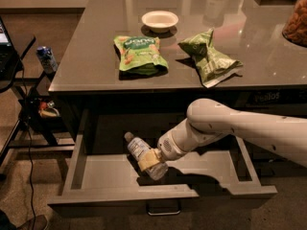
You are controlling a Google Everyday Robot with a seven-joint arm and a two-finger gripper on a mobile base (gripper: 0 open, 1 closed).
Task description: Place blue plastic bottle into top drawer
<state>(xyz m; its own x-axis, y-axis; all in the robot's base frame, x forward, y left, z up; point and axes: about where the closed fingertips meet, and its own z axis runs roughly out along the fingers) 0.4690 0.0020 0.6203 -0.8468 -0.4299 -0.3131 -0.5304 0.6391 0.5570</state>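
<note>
The top drawer [91,174] is pulled open under the tabletop, with a grey inside, a dark front and a small metal loop handle [163,209]. The blue plastic bottle [138,147] is pale and translucent and lies tilted inside the drawer, cap end pointing to the back left. My gripper [151,161] reaches into the drawer from the right on the white arm [230,126] and is opening around the bottle's lower half. The bottle casts a shadow on the drawer floor below it.
On the grey tabletop [91,61] lie two green snack bags [139,55] [210,57] and a white bowl [159,20]. A small blue can [46,60] stands on a side stand at the left, with cables below it. The drawer's side walls flank my arm.
</note>
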